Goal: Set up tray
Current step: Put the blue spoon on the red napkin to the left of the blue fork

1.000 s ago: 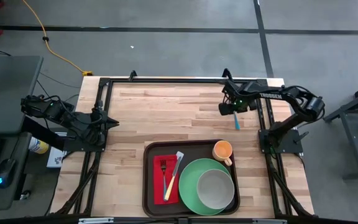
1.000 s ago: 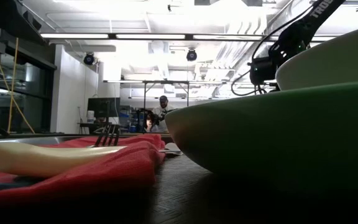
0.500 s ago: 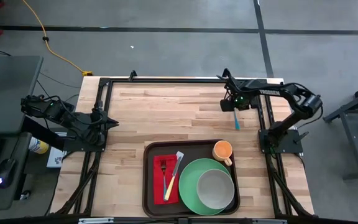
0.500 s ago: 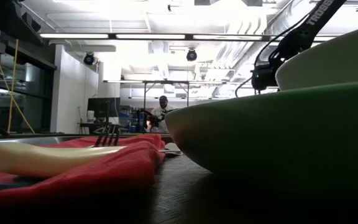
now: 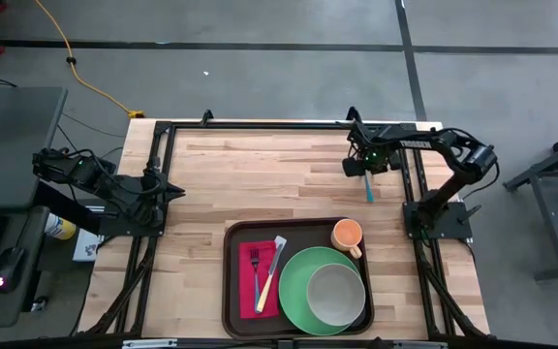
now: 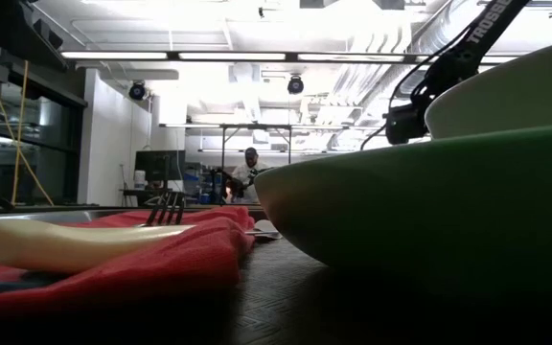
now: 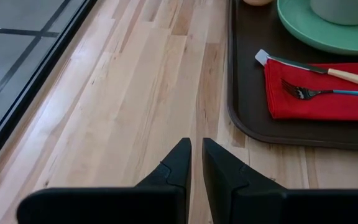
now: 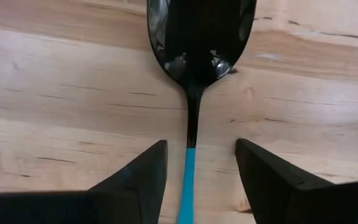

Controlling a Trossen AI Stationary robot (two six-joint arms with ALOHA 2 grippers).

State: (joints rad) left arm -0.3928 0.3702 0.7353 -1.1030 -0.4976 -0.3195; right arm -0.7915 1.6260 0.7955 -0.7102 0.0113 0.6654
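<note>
The dark brown tray (image 5: pixel 232 291) lies at the table's near edge. On it are a red napkin (image 5: pixel 257 278) with a fork (image 5: pixel 256 267) and a cream-handled knife (image 5: pixel 271 274), and a green plate (image 5: pixel 298 296) holding a grey bowl (image 5: pixel 335 294). An orange cup (image 5: pixel 347 234) also stands on the tray. A spoon (image 5: pixel 367 186) with a dark bowl (image 8: pixel 201 37) and a blue handle (image 8: pixel 188 180) lies flat on the wood, beyond the tray. My right gripper (image 8: pixel 199 144) is open above it, one finger on each side of the handle. My left gripper (image 7: pixel 196 149) is shut at the table's left side.
A black metal frame (image 5: pixel 260 125) runs along the table's far and side edges. Bare wood (image 5: pixel 250 174) stretches between the two arms. In the low view the plate (image 6: pixel 429 211) and napkin (image 6: pixel 113 259) fill the foreground, and a person (image 6: pixel 250 168) is far off in the room.
My right gripper has come down toward the spoon on the table, and its elbow has drawn slightly to the left. The spoon and everything on the tray have stayed in place.
</note>
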